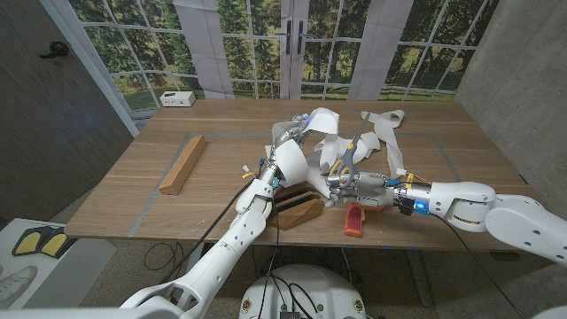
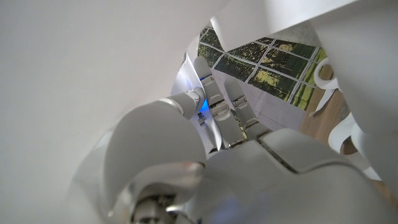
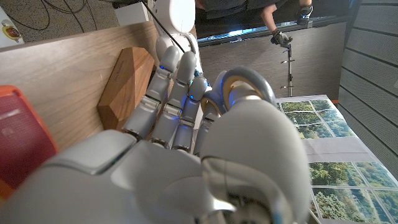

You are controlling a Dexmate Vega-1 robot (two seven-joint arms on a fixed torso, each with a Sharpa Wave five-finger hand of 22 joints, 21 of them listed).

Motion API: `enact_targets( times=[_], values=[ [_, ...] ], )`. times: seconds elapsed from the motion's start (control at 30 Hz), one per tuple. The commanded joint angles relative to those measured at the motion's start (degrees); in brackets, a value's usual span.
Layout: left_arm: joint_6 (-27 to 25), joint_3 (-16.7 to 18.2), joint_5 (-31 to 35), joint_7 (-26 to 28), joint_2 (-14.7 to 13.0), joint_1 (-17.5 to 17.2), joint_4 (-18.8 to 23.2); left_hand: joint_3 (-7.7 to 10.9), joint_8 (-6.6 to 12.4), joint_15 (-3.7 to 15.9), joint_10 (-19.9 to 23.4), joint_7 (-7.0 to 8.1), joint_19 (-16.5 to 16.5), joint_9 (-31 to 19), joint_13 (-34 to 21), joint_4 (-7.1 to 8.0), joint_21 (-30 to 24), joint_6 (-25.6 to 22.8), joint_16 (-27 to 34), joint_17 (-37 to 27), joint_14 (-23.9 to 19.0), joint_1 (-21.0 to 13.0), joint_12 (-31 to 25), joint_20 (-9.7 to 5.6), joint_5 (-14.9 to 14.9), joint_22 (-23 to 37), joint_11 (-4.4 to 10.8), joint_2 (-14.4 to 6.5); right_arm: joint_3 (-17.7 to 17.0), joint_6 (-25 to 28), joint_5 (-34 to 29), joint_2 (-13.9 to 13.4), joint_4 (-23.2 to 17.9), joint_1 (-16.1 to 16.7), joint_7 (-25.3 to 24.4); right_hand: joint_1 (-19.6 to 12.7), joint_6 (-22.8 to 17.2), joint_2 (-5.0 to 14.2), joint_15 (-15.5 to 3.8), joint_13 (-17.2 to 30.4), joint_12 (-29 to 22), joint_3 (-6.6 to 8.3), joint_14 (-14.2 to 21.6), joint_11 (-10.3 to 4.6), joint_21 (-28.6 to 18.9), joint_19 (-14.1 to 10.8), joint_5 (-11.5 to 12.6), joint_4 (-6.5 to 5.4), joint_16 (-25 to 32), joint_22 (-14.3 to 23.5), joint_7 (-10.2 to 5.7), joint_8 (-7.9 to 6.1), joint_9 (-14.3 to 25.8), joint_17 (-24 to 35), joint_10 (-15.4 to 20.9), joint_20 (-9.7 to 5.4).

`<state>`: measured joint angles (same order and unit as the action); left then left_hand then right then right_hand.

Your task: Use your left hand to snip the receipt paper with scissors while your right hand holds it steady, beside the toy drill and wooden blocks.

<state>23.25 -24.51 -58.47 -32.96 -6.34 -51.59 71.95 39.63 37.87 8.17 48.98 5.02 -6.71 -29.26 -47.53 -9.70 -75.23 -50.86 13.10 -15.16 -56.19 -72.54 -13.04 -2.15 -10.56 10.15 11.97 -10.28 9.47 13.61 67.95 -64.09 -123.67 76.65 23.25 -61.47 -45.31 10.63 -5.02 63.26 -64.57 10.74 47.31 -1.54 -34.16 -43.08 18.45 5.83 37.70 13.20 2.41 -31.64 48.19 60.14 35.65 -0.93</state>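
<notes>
Fingers of the right hand (image 1: 354, 186) are closed around the handles of the scissors (image 1: 347, 159), which stand tilted up out of the hand with the blades pointing toward the far side of the table (image 1: 221, 124). In the right wrist view the grey, yellow-lined handle ring (image 3: 245, 87) sits tight against the thumb of that hand (image 3: 186, 155), while the other fingers (image 3: 168, 99) stretch out toward a dark wooden block (image 3: 127, 84).

The left hand (image 1: 301, 124) is raised just beyond the right one, buried among the loops of receipt paper (image 1: 330, 124). In the left wrist view its fingers (image 2: 217, 109) reach up fairly straight and white paper (image 2: 93, 62) curves close over them. Whether they pinch the paper or merely lie against it I cannot tell.

The receipt paper lies in loose white curls across the middle of the table, from the left hand past the scissors to a further tangle toward the far right (image 1: 381, 120).

At the near edge, just beside the right hand, lies the orange toy drill (image 1: 354, 220), and next to it, under the left forearm, the dark wooden block (image 1: 297, 211). A long pale wooden block (image 1: 183, 164) lies well apart on the left side. A small white box (image 1: 177, 98) stands at the far left edge. Its inside cannot be seen.
</notes>
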Motion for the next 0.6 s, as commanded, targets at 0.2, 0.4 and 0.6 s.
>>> enact_targets(
  times=[0.2, 0.4, 0.6],
  values=[
    [13.2, -0.6, 10.6, 3.6, -2.7, -0.6, 1.1, 0.38, -0.83, 5.23, -0.8, -0.09, 0.8, 0.6, 0.8, 0.32, -0.2, 0.9, -0.7, 0.3, 1.4, 0.2, 1.1, -6.09, -0.4, 0.0, -0.12, 0.3, 1.1, -0.1, 0.3, 0.9, -0.6, -0.7, -0.5, 0.7, -0.8, -0.73, -5.82, 0.3, 0.0, 4.03, 1.8, -1.30, -0.7, 0.4, 0.7, 0.22, -0.4, 0.1, -0.13, -0.31, 0.1, 0.4, 1.6, 0.09],
    [14.9, -0.8, 11.5, 5.8, -3.8, -1.2, 2.2, 0.38, -1.00, 5.24, -1.0, 0.00, 1.0, 0.8, 1.1, 0.35, -0.2, 0.9, -0.8, 0.4, 1.7, 0.3, 1.3, -6.10, -0.5, 0.0, -0.12, 0.2, 3.0, -0.8, -0.9, 2.2, -0.5, -2.2, -0.3, 1.1, -1.0, -0.74, -5.80, 0.3, 0.1, 4.40, 1.7, -1.29, -1.0, 0.5, 0.8, 0.09, -0.7, 0.1, -0.18, -0.25, -0.1, 0.7, 1.7, -0.01],
    [16.8, -0.8, 13.6, 9.1, -4.7, -1.8, 3.1, 0.38, -1.10, 5.24, -1.0, 0.13, 1.2, 1.0, 1.2, 0.36, -0.3, 0.9, -0.9, 0.4, 2.0, 0.3, 1.4, -6.11, -0.5, 0.0, -0.12, 0.2, 3.0, -0.9, -1.7, 1.9, -1.8, -2.3, -2.7, 1.6, -0.9, -0.64, -5.82, 0.3, 0.2, 4.70, 1.9, -1.33, -1.3, 0.6, 0.9, -0.11, -0.8, 0.1, -0.16, -0.14, -0.1, 0.9, 1.7, -0.08]
  ],
)
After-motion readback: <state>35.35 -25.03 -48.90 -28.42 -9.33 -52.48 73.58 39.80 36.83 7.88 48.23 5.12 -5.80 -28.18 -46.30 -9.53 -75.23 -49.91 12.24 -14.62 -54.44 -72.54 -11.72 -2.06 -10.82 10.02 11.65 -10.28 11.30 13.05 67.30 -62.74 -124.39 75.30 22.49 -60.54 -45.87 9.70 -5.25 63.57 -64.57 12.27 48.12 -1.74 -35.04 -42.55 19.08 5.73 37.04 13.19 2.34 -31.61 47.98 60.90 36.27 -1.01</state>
